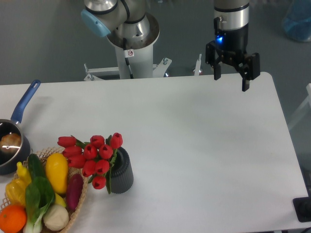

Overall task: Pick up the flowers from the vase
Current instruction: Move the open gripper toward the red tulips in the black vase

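The flowers (92,158), a bunch of red tulips with green leaves, lean out to the left of the vase (122,171), a small dark grey ribbed cylinder near the table's front left. Their stems are hidden inside the vase. My gripper (232,81) hangs high over the table's far right edge, a long way from the flowers. Its two dark fingers stand apart with nothing between them, so it is open.
A wicker basket (80,201) of vegetables and fruit sits just left of the vase, touching the flowers. A blue-handled saucepan (12,141) stands at the left edge. The robot's white base (133,53) rises behind the table's far edge.
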Available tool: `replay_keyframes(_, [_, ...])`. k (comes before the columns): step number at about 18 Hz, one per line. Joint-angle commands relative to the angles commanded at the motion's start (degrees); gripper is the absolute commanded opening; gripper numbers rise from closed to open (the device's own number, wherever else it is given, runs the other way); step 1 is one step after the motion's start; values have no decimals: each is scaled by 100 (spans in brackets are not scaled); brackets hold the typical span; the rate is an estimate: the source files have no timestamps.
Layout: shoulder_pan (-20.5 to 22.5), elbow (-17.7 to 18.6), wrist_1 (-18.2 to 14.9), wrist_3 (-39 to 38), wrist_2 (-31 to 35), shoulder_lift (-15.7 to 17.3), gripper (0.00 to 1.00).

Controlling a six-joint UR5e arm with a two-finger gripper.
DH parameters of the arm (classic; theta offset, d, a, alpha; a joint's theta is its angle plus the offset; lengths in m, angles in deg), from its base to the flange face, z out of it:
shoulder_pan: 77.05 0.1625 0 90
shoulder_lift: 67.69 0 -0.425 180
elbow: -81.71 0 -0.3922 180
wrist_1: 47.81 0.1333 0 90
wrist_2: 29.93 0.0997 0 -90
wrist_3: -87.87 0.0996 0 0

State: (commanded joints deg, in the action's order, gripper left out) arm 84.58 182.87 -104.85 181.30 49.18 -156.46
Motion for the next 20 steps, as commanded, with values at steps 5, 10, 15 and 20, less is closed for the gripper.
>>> replay_keyframes(5, [-17,-18,0,-9,-88,9,100])
replay_keyframes(10, [-53,-18,0,0,-97,-35,100])
replay_keyframes(15, [149,44,-9,-341,-1369,-237,100])
replay_keyframes(20, [45,53,-17,-1509,-1661,-237,100])
